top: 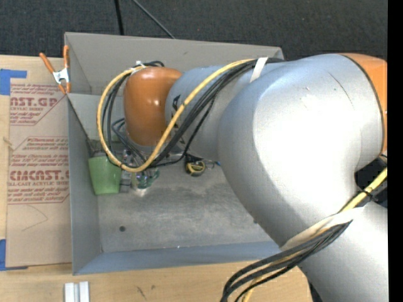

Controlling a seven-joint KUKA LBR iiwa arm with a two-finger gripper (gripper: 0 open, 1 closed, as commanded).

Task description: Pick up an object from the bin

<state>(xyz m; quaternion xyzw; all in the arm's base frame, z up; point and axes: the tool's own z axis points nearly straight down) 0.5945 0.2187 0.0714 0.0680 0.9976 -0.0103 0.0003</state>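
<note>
Reaching in from the right edge of the bin [179, 228], the grey arm [296, 137] covers most of the bin's right half and its far right corner. Its wrist, capped by an orange cover [148, 106], points down over the left part of the floor. Black and yellow cables [108, 109] loop round the cover and hang below it. The hand [140, 180] sits under that cover, low above the floor and close to the left wall, about midway along it. Cables and the wrist hide most of it, so I cannot tell whether it is released or clenched, nor whether anything is in it.

The thing nearest to it is a pale green block [104, 176], soft-edged and roughly square, lying on the floor against the left wall. The hand is just beside the block's right side; whether the two touch cannot be made out. A small yellow and black item [194, 167] lies on the floor further right, near the middle of the bin, right at the edge of the arm's body and apart from the hand. A small dark speck [121, 228] lies nearer the front wall, well apart from the green block. The floor towards the near edge is bare grey metal.
</note>
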